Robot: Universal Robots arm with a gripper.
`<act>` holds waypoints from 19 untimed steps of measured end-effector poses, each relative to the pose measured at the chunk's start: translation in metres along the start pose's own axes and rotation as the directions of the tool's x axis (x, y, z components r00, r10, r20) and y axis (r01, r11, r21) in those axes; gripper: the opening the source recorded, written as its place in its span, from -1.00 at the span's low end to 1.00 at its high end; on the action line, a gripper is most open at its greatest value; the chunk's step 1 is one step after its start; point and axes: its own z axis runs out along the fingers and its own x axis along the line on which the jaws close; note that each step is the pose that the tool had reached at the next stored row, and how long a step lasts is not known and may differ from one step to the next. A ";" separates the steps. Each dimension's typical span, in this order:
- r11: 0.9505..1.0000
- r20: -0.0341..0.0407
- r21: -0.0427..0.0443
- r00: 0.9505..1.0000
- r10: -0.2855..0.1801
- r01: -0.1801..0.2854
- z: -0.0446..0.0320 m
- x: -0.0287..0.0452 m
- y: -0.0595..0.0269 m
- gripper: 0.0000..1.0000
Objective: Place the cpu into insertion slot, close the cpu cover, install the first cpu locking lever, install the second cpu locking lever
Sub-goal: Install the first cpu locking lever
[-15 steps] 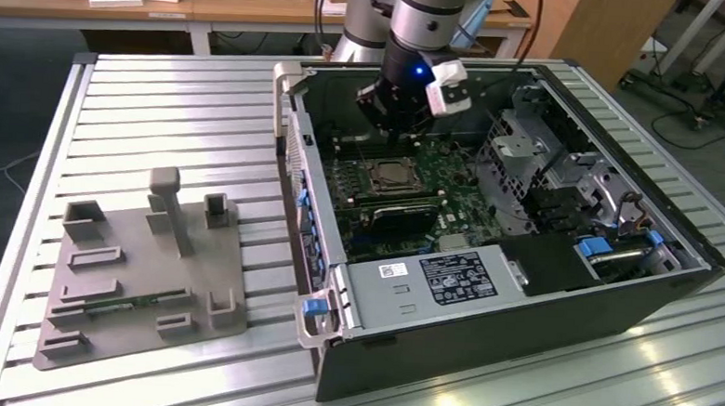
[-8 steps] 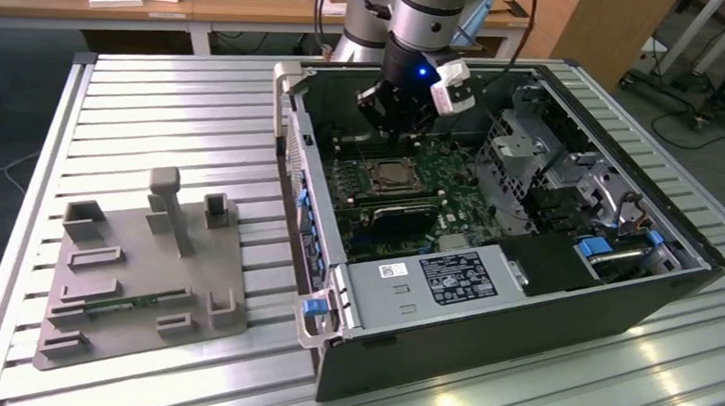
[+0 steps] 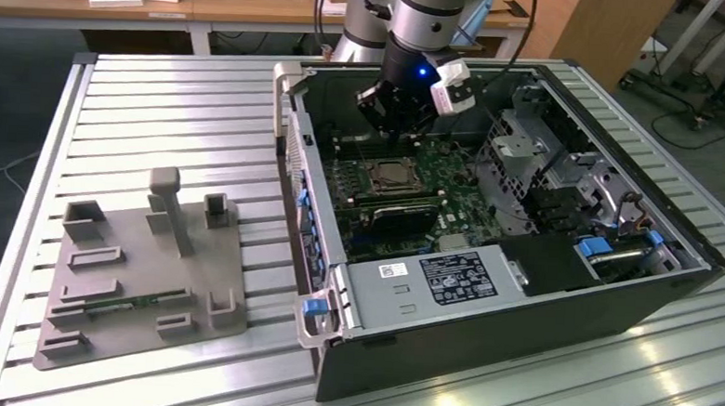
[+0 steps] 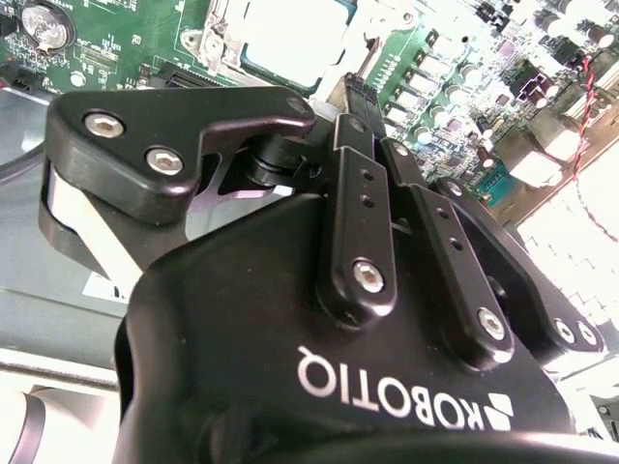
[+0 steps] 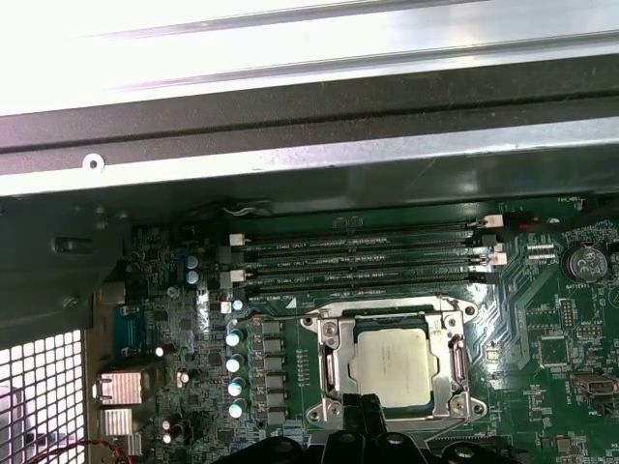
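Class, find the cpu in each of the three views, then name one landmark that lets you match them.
Exterior view: the cpu lies on the green board inside the open case.
First wrist view: the cpu sits next to the long memory slots.
Second wrist view: the cpu is the pale square on the board.
Shared landmark: the silvery cover framing it.

You have large white lettering across the black body of the claw (image 4: 353, 85), upside down in the second wrist view. In the first wrist view, just ahead of the claw, the cpu (image 5: 390, 365) carries faint marks on its metal top. Beyond it the board between the empty memory slots bears lines of tiny white print, none legible. In the exterior view, well away from the claw, a black label (image 3: 458, 278) and a small white sticker (image 3: 392, 270) sit on the grey power supply (image 3: 389, 307), their print too small to read.
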 end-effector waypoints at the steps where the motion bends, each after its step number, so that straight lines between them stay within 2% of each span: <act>1: 1.000 0.000 0.000 1.000 0.000 0.000 0.0000 0.0000 0.0000 -0.80; 6: 1.000 0.000 -0.001 1.000 -0.007 0.007 0.0000 0.0009 -0.0001 -0.80; 10: 0.998 -0.003 -0.001 0.998 -0.068 0.068 0.0000 0.0014 -0.0001 -0.80; 14: 0.991 -0.006 -0.001 0.991 -0.133 0.133 0.0003 0.0018 -0.0002 -0.80; 19: 0.990 -0.006 -0.001 0.990 -0.143 0.143 0.0005 0.0102 -0.0009 -0.80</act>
